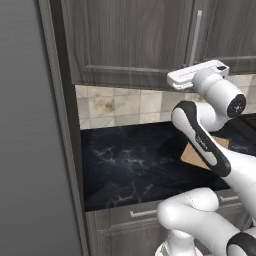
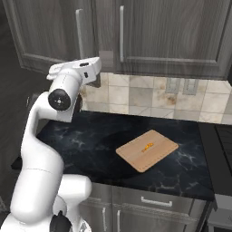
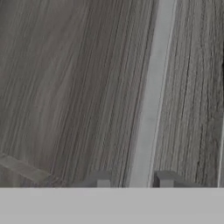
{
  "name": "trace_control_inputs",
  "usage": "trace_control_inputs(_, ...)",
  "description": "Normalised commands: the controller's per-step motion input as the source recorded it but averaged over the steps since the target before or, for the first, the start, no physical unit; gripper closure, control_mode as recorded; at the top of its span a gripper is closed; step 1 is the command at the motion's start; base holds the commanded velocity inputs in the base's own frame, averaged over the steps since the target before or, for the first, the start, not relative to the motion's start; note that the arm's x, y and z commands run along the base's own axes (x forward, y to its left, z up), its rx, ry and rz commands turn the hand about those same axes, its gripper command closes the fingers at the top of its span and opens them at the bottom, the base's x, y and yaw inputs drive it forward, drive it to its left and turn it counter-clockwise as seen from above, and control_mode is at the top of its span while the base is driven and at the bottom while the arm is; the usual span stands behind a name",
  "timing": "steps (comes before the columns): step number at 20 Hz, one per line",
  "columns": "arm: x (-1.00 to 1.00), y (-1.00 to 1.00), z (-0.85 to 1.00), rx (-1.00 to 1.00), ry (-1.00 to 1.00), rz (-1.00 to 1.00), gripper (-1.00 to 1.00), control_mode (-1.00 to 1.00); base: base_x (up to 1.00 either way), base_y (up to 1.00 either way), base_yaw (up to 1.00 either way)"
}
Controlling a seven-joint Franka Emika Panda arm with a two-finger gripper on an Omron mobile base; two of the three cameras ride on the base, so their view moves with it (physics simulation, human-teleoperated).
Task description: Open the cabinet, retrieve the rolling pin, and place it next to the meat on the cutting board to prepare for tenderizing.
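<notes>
left cabinet door ajar, gripper fingers astride handle, meat on cutting board

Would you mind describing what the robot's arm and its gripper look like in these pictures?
The arm is glossy white, built of rounded tubular links with dark grey bands and round dark caps at the joints. Its hand is a flat white block. The gripper has two small, squarish grey finger tips. No cables are visible.

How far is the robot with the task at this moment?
Nothing is finished: the left cabinet door is only ajar. In hand: the open gripper straddles the left door's silver handle. Left: pull it open, fetch the rolling pin, place it on the cutting board beside the meat.
</notes>
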Motion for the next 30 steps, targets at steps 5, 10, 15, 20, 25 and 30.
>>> trace_control_inputs(5,-0.67,0.46,-0.16,-0.02,0.00,0.04,1.00,-1.00,0.00,0.00,0.00)
trace_control_inputs(10,-0.65,0.47,-0.32,-0.01,0.05,0.03,-1.00,-1.00,0.00,0.00,0.00)
trace_control_inputs(15,-0.12,0.09,-0.25,0.00,0.17,0.00,-1.00,-1.00,0.00,0.00,0.00)
trace_control_inputs(20,-0.34,-0.22,-0.13,0.00,0.02,0.04,-1.00,-1.00,0.00,0.00,0.00)
trace_control_inputs(25,-0.82,-0.62,0.00,-0.01,-0.13,0.06,-1.00,-1.00,0.00,0.00,0.00)
trace_control_inputs(30,-0.86,-0.52,0.00,-0.01,-0.17,0.07,-1.00,-1.00,0.00,0.00,0.00)
